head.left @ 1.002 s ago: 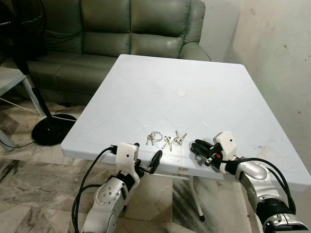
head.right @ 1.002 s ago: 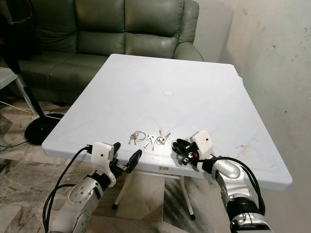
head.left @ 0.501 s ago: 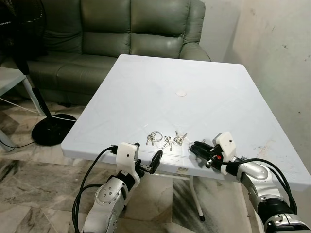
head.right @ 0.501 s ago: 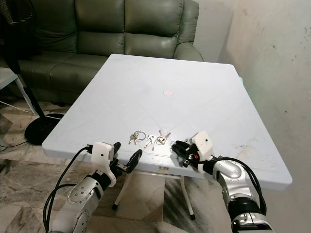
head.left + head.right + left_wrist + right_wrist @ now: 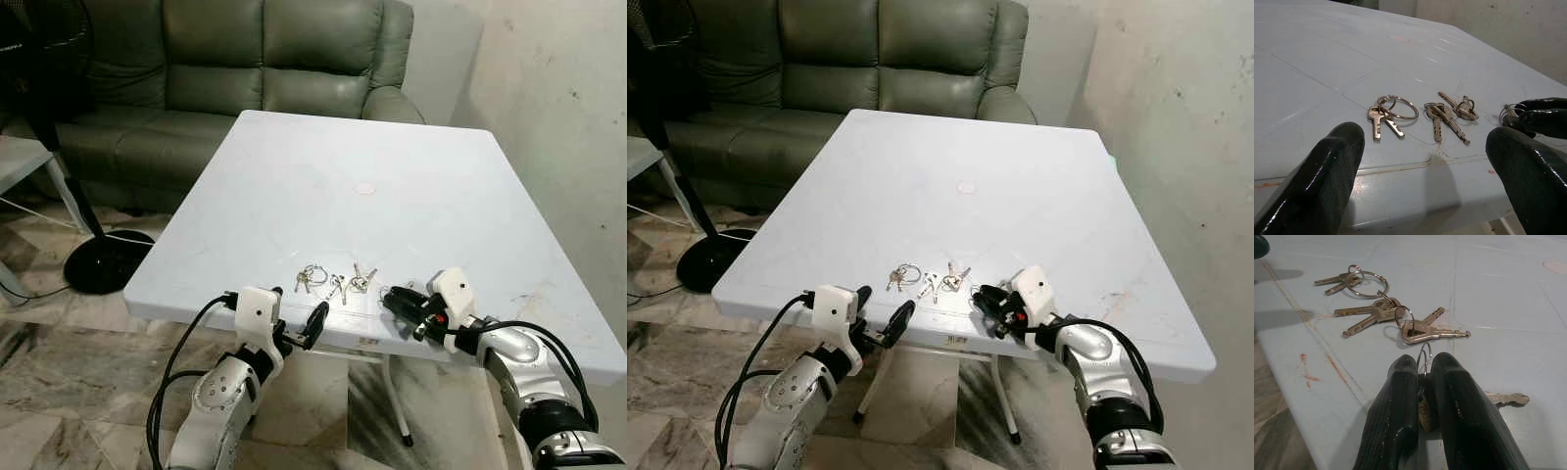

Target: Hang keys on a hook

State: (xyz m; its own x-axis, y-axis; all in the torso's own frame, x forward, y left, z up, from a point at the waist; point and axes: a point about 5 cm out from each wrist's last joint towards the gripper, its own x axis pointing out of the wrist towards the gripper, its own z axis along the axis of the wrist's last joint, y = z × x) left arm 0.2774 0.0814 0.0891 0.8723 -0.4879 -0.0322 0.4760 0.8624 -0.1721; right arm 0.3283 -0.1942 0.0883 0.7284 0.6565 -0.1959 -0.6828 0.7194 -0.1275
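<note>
silver keys on linked rings lie flat near the table's front edge.

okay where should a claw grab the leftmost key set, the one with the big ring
Take the big ring of that key set, coming from above: it is the largest part, while its two keys lie flat on the white table. The open left claw is nearest.

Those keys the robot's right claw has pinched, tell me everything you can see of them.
The pinched key set is a thin silvery wire ring with a brass-coloured key clamped between the right gripper's two black fingers. The ring arches up out of the fingertips; another silver key lies flat on the white table beside the fingers. It sits near the table's front edge, just apart from three loose key sets.
</note>
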